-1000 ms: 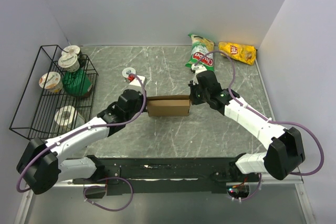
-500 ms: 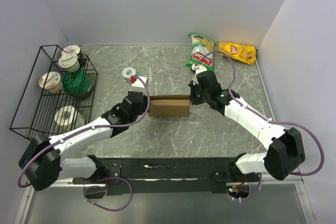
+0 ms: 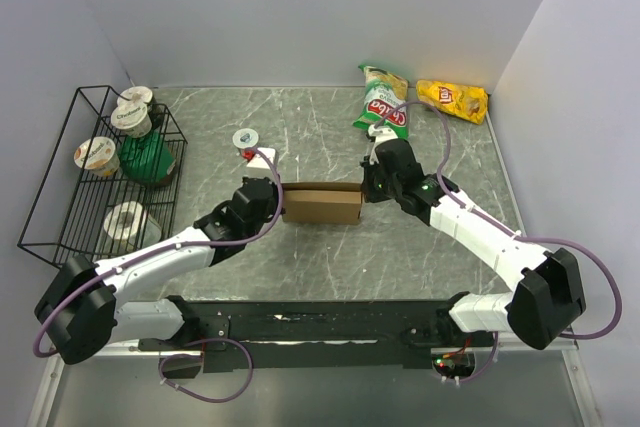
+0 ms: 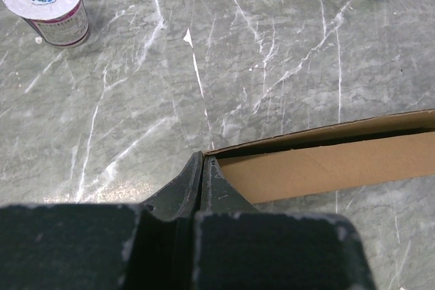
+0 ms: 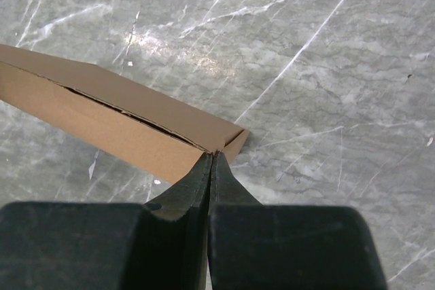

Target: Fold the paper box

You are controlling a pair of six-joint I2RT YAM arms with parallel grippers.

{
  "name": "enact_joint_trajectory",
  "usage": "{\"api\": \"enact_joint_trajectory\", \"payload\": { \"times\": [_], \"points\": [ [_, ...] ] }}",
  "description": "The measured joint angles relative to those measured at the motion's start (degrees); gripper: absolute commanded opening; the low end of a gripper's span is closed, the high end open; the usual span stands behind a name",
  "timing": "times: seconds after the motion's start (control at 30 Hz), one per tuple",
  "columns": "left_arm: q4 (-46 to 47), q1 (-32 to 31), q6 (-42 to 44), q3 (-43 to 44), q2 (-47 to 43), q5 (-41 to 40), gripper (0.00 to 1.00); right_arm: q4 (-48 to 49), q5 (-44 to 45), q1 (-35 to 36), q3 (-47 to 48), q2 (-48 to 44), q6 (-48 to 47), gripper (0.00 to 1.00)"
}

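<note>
Left arm [image 3: 170, 247] nearer paper box [image 4: 326, 164], end off-frame

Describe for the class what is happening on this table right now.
Two robot arms are working on a brown paper box lying mid-table. The left gripper is shut, its tips at the box's left corner; the right gripper is shut too, tips at the right corner. Both hold the box; they seem to be pinching its ends. A green snack bag and a yellow snack bag lie at the far edge.
</note>
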Motion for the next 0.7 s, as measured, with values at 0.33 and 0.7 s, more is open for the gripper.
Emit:
{"api": "enact_joint_trajectory", "payload": {
  "times": [0.33,0.7],
  "points": [
    [1.4,-0.9,-0.3,-0.7,0.0,-1.3,0.01,2.7,1.3,0.0,-1.7,-0.3,3.0,0.00],
    [1.7,-1.6,-0.3,-0.8,0.3,-2.5,0.01,7.1,2.9,0.0,-4.2,-1.1,6.0,0.00]
  ]
}}
